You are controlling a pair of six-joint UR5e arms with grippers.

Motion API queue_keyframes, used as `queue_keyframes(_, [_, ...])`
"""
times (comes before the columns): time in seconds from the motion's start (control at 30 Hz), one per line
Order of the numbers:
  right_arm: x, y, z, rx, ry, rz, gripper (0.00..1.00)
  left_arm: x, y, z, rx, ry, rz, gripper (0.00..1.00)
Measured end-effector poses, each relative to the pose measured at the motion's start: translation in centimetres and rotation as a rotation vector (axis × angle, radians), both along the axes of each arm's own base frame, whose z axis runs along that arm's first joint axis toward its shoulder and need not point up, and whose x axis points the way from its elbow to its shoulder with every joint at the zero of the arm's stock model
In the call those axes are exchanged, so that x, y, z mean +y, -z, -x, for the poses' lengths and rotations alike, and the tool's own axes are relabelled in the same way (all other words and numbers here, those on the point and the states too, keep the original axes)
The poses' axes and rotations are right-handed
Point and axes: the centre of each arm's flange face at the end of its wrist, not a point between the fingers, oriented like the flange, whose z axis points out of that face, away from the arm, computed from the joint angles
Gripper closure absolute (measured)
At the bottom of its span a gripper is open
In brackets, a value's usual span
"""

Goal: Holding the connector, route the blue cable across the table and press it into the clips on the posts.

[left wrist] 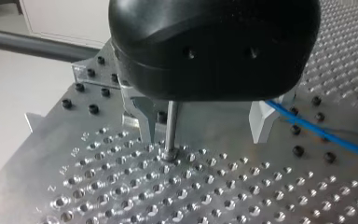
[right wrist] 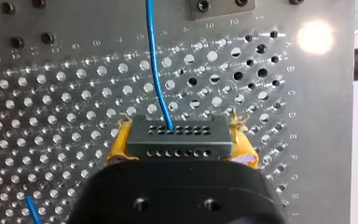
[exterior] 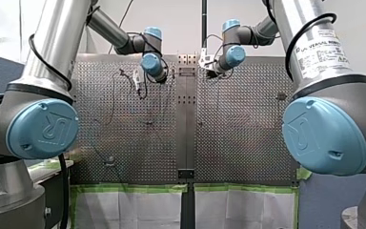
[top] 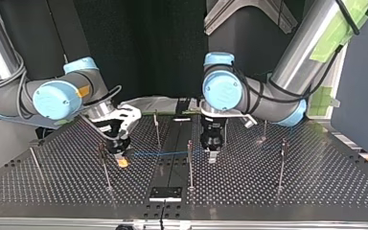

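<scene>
Connector [right wrist: 177,140]: a dark block with rows of small holes, clamped crosswise between the yellow pads [right wrist: 115,148] of the right arm's jaws. Its hole face is turned back towards the wrist camera.
Blue cable [right wrist: 154,70]: leaves the connector's front face and runs straight ahead of the right arm's jaws. In the top view it stretches [top: 163,154] low over the worktop [top: 316,191] from those jaws towards the left arm's jaws. To my eye it is drawn fairly straight, not lying loose.
Right arm's jaws: closed on the connector and held low, just above the worktop. I'd say this grip anchors the cable's end so the rest of it can be steered.
Post [left wrist: 170,128]: a thin upright rod standing between the metal fingers [left wrist: 142,117] of the left arm's jaws, closer to one finger than the other.
Left arm's jaws: spread wide and holding nothing, straddling that post. The cable passes just beside the far finger; I cannot tell whether it touches. It looks like a stance for guiding the cable at the post.
Clips: too small to make out on any post.
Other posts: one stands just beside the right arm's jaws [top: 104,167], another well apart from both [top: 281,163]. Neither appears to carry the cable yet.
</scene>
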Motion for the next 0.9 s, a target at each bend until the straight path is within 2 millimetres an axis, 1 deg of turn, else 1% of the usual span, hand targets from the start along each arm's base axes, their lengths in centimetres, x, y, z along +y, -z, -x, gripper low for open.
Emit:
queue_keyframes(0.27, [0.1, -0.7, 0.5, -0.002, 0.012, 0.005, 1.0, -0.2, -0.4, 2.8, 0.037, 0.035, -0.01, 0.0])
queue_keyframes(0.43, [0.2, -0.8, 0.5, -0.002, 0.014, 0.005, 1.0, -0.6, -0.1, 3.9, 0.051, 0.07, -0.007, 0.0])
queue_keyframes(0.53, [0.2, -0.8, 0.6, -0.002, 0.014, 0.005, 1.0, -0.9, -0.2, 4.4, 0.051, 0.088, 0.0, 0.0])
queue_keyframes(0.73, [0.2, -0.8, 0.6, 0.0, 0.015, 0.002, 1.0, -1.3, -1.6, 5.5, 0.028, 0.106, 0.014, 0.0])
queue_keyframes(0.9, [0.2, -0.6, 0.8, 0.004, 0.028, -0.002, 1.0, -1.7, -3.9, 7.0, -0.011, 0.122, 0.024, 0.0])
